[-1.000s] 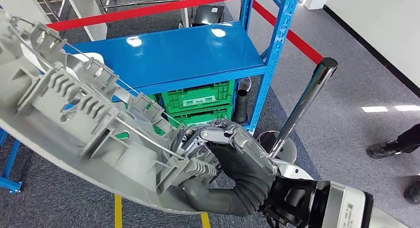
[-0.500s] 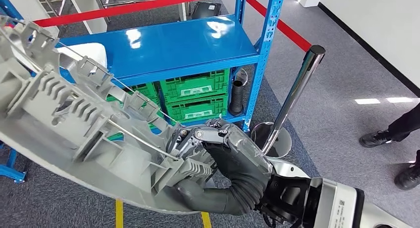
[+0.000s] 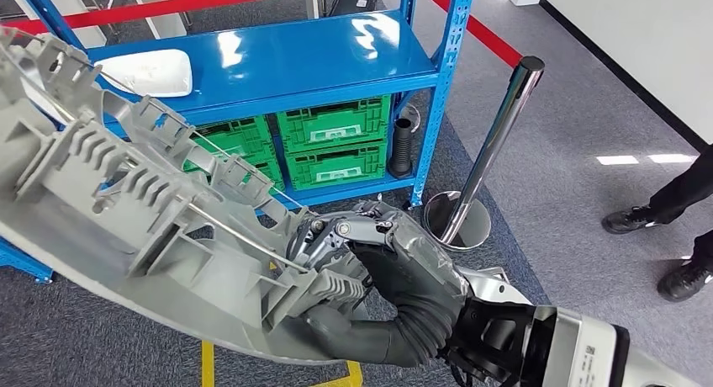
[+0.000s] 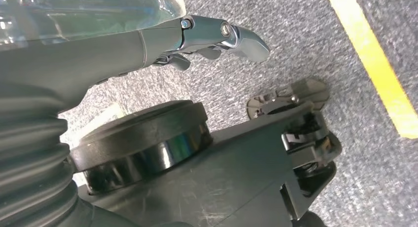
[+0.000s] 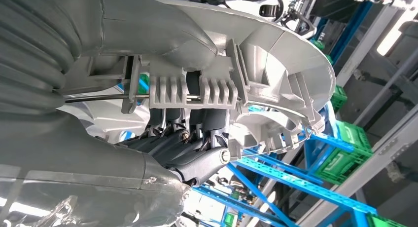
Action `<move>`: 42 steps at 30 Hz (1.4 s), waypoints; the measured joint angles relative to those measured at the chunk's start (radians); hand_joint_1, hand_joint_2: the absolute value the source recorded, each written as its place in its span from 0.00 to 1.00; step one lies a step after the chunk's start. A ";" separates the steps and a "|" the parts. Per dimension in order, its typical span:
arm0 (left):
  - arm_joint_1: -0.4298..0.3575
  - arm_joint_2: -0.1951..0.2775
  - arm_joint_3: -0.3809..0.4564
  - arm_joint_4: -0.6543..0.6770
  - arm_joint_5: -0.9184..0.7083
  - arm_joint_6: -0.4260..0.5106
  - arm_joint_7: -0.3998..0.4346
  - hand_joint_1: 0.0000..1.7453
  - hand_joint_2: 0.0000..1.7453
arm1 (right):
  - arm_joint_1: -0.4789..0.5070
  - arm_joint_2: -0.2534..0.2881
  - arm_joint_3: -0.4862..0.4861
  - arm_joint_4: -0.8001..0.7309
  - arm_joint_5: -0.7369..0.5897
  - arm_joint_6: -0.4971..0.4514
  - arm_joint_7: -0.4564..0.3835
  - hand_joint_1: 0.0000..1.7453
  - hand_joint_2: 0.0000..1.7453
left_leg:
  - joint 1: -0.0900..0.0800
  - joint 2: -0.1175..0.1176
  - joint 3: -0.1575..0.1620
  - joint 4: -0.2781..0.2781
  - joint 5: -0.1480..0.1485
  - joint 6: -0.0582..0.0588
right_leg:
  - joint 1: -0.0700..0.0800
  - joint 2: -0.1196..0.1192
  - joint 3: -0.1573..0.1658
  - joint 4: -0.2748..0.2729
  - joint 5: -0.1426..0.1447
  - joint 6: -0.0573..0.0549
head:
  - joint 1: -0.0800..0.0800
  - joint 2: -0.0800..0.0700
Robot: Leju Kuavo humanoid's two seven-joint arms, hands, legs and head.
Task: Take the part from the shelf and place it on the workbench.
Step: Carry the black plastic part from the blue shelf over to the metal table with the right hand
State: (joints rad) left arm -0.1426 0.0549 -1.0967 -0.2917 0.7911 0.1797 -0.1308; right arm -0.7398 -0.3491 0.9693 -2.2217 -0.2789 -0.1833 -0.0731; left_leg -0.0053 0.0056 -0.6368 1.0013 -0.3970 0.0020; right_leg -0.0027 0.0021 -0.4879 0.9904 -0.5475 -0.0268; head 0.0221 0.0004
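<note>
A big grey ribbed plastic part (image 3: 126, 210) fills the left of the head view, held up in the air in front of the blue shelf (image 3: 286, 59). My right hand (image 3: 378, 278) grips its near end, with the fingers wrapped around a finned rib. The right wrist view shows the same part (image 5: 276, 69) from close by, and dark fingers (image 5: 197, 158) hooked under its ribs. My left hand (image 4: 197, 37) hangs over grey carpet, fingers loosely extended and holding nothing.
A white curved part (image 3: 147, 71) lies on the blue shelf top. Green crates (image 3: 332, 143) sit on the level below. A chrome stanchion post (image 3: 496, 135) stands right of the shelf. A person's shoes (image 3: 639, 219) are at the right edge. Yellow floor tape (image 3: 206, 362) runs below.
The whole picture has shifted, so the camera has moved; the white part on the shelf has come further into sight. My right hand still holds the grey part the same way.
</note>
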 joint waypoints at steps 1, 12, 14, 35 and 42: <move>0.001 0.000 0.000 0.000 0.000 0.000 0.000 0.00 1.00 | 0.000 0.000 0.000 0.000 0.000 0.000 0.000 1.00 1.00 | 0.002 -0.001 -0.005 0.001 0.004 -0.006 | 0.000 -0.001 -0.009 0.000 0.008 -0.007 | 0.000 0.000; 0.002 0.001 0.000 -0.001 0.000 0.000 0.000 0.00 1.00 | 0.000 0.001 0.003 0.000 0.000 0.000 0.000 1.00 1.00 | 0.012 -0.005 0.109 0.096 -0.127 -0.028 | -0.003 -0.005 -0.150 0.023 0.116 -0.018 | -0.017 0.000; -0.002 0.002 0.000 -0.001 0.000 0.000 0.001 0.00 1.00 | -0.001 0.001 0.003 0.000 0.000 0.000 0.002 1.00 1.00 | 0.007 -0.007 0.173 -0.008 -0.145 -0.014 | -0.003 -0.006 -0.160 0.024 0.132 -0.007 | -0.018 0.000; -0.005 0.001 -0.001 -0.007 -0.007 -0.001 0.010 0.00 1.00 | -0.002 0.000 0.000 0.001 0.000 0.003 0.002 1.00 1.00 | 0.010 -0.003 -0.051 0.100 -0.096 -0.024 | -0.004 -0.008 -0.039 -0.003 0.040 -0.028 | -0.009 0.000; -0.007 0.001 -0.002 -0.007 -0.008 -0.001 0.011 0.00 1.00 | 0.005 -0.001 -0.001 0.002 0.000 0.000 -0.001 1.00 1.00 | 0.014 -0.004 0.071 0.140 -0.119 -0.027 | -0.003 -0.006 -0.137 0.021 0.103 -0.021 | -0.019 0.000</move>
State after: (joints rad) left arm -0.1497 0.0563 -1.0983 -0.2987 0.7833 0.1782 -0.1199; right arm -0.7351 -0.3499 0.9681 -2.2202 -0.2789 -0.1831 -0.0742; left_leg 0.0084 0.0011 -0.5657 1.1416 -0.5160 -0.0253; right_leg -0.0059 -0.0038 -0.6254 1.0112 -0.4440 -0.0479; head 0.0030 0.0004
